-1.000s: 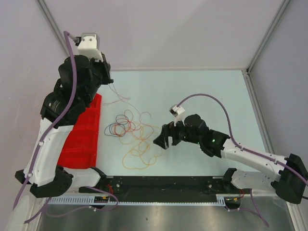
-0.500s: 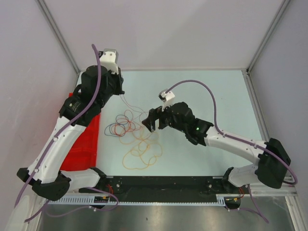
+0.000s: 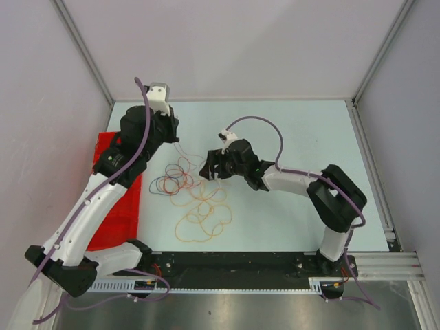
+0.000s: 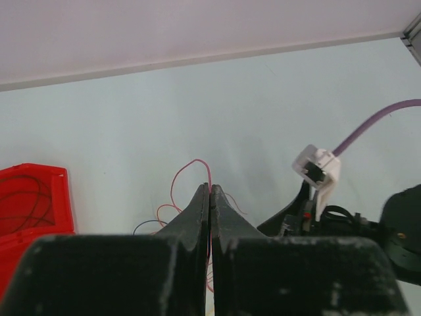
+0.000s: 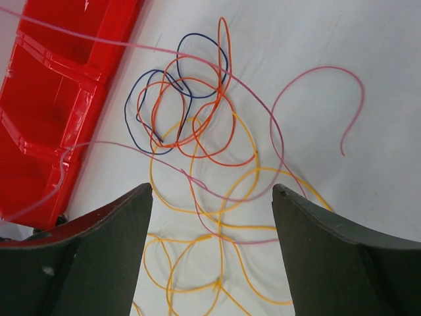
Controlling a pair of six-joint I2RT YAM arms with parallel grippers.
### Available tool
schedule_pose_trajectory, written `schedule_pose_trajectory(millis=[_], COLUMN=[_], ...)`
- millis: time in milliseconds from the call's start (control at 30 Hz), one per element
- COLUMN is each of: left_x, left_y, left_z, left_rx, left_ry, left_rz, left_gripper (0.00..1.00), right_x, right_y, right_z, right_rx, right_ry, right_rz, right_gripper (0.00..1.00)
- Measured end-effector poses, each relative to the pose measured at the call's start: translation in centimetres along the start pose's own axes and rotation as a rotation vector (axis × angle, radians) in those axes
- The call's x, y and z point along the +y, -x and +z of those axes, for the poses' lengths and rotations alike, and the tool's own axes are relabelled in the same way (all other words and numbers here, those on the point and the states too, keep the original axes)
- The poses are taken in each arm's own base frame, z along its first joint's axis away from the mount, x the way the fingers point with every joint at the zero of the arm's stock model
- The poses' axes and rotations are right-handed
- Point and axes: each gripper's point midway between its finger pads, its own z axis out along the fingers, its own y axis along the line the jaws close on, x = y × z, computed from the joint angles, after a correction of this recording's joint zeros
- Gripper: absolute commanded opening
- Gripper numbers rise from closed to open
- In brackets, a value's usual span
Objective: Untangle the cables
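A tangle of thin cables (image 3: 192, 199) lies on the pale table: orange-yellow loops (image 5: 223, 217), red-orange loops (image 5: 197, 125), a dark blue loop (image 5: 151, 99) and a pink strand (image 5: 276, 131). My left gripper (image 4: 210, 191) is shut on a thin pink-red cable (image 4: 191, 168), held above the table at the tangle's far left; it also shows in the top view (image 3: 172, 130). My right gripper (image 5: 212, 191) is open and empty, hovering over the tangle's right side, and shows in the top view (image 3: 210, 168).
A red bin (image 3: 117, 199) with compartments stands left of the tangle, also in the right wrist view (image 5: 59, 85). Some thin wire lies in the bin (image 4: 26, 204). The table's back wall edge (image 3: 275, 100) runs behind.
My left gripper has moved down with the pink-red cable, toward the tangle. My right gripper has moved left and back, down over the tangle's right edge.
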Motion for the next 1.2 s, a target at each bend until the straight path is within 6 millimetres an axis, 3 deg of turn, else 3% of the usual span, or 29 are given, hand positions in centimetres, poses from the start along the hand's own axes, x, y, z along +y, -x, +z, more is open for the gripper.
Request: schedule_pose_trajectory(millis=[167,333,633,867,1200], left_x=[0.2,0.5,0.8,1.0,1.4], left_y=[0.4,1.4,1.7,1.7,1.5], left_z=[-0.2,-1.4,-1.8,-1.8,-2.0], left_rx=[-0.021,-0.060,-0.072,-0.070,-0.056], left_ry=[-0.003,-0.004,0.008,0.017,0.035], left_rz=[-0.008,-0.019,-0.022,-0.021,-0.018], left_gripper=[0.00,0.00,0.00,0.00,0.00], right_x=[0.0,-0.2,0.0,2.9,1.7], right_y=[-0.8,-0.9,-1.2,-0.9,-0.7], right_z=[2.6,3.5,3.2,1.3,1.3], right_rx=[0.032,0.040,0.054,0.036,0.016], right_ry=[0.024,0.023,0.000,-0.031,-0.098], right_rz=[0.036,0.055,0.055,0.028,0.076], right_gripper=[0.72,0.70,0.72,0.74,0.73])
